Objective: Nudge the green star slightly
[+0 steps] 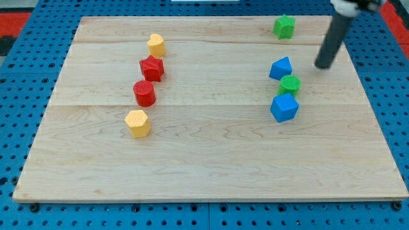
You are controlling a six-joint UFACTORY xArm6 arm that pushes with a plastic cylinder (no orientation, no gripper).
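Wooden surface point(211, 160) carrying eight blocks. The green star point(284, 27) lies near the view's top edge, right of centre. My tip point(323, 65) is moving below and to the right of it, clearly apart, just right of the upper blue block point(280, 68). The arm carries a plain rod and no hand, so no hand state can be told. A green cylinder point(290, 84) sits between the upper blue block and the blue cube point(284, 107). On the left, a column: yellow block point(156, 45), red star point(152, 68), red cylinder point(144, 93), yellow hexagonal block point(137, 122).
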